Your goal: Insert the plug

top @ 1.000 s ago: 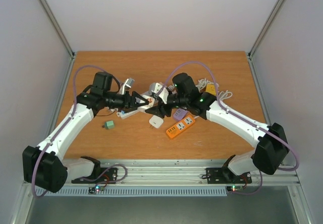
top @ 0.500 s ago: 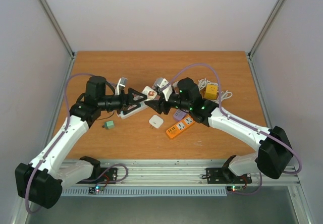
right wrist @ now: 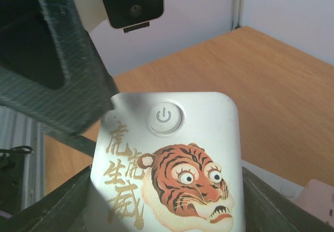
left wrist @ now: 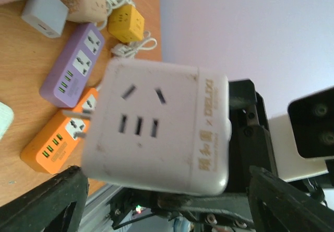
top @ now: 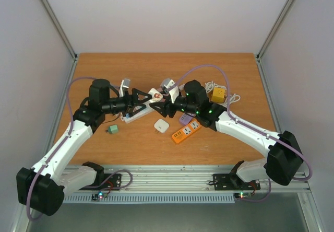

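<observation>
The left arm rises from its base and reaches inward, with its wrist pointing to the right. The right arm mirrors this pose, with its wrist pointing to the left. The two wrists face each other, gripper tips nearly meeting. The left gripper has its jaws spread wide. In its wrist view, its fingers stand well apart at the two lower corners. The right gripper has its fingers closed against both sides of a white socket block, which is held raised between the two grippers.
</observation>
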Tool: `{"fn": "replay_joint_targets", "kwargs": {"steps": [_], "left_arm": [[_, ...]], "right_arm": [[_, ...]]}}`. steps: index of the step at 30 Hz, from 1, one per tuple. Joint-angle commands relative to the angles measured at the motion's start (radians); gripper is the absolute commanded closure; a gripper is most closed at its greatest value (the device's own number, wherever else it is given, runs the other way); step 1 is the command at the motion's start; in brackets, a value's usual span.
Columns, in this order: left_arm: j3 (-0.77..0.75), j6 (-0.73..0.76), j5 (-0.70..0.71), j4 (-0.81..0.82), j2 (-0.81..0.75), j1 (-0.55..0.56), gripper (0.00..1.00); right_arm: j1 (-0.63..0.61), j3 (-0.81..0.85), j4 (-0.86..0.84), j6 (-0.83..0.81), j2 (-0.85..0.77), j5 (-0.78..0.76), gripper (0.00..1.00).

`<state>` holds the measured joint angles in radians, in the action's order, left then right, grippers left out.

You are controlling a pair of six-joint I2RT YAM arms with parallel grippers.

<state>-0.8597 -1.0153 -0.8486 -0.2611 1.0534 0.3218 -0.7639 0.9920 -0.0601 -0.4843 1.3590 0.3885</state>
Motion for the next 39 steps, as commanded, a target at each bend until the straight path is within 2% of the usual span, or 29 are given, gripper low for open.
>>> {"fn": "replay_joint_targets", "kwargs": {"steps": [1, 5, 11, 16, 19, 21, 23, 26, 30, 33, 39], "left_arm": [[0.005, 0.020, 0.106, 0.012, -0.016, 0.001, 0.14], [0.010, 0.041, 0.138, -0.008, -0.020, -0.001, 0.15], [0.034, -0.022, 0.083, 0.098, -0.003, -0.002, 0.32], [0.066, -0.079, 0.003, 0.192, 0.028, -0.001, 0.40], [0.076, -0.089, -0.009, 0.211, 0.025, -0.001, 0.49], [0.071, -0.059, -0.010, 0.196, 0.020, -0.002, 0.53], [0.049, -0.008, -0.008, 0.138, 0.015, -0.001, 0.54], [-0.002, 0.140, 0.017, -0.008, 0.006, -0.003, 0.54], [-0.052, 0.305, 0.038, -0.142, -0.003, -0.001, 0.54], [-0.066, 0.349, 0.032, -0.167, -0.003, -0.003, 0.54], [-0.077, 0.357, 0.000, -0.161, 0.009, -0.002, 0.53]], "right_arm": [[-0.006, 0.020, -0.067, 0.079, -0.036, 0.025, 0.66], [-0.006, 0.020, -0.081, 0.102, -0.044, 0.046, 0.65], [-0.006, 0.009, -0.058, 0.096, -0.039, 0.038, 0.64], [-0.007, 0.015, -0.056, 0.110, -0.020, 0.047, 0.63], [-0.011, 0.021, -0.062, 0.121, -0.007, 0.044, 0.60], [-0.012, 0.032, -0.040, 0.127, 0.002, 0.033, 0.48], [-0.012, 0.046, 0.008, 0.118, 0.000, 0.006, 0.28], [-0.012, 0.064, 0.094, 0.104, -0.010, -0.048, 0.18], [-0.012, 0.200, 0.353, 0.061, 0.041, -0.032, 0.19], [-0.012, 0.280, 0.499, 0.022, 0.101, 0.035, 0.25], [-0.013, 0.285, 0.504, 0.032, 0.128, 0.058, 0.30]]}}
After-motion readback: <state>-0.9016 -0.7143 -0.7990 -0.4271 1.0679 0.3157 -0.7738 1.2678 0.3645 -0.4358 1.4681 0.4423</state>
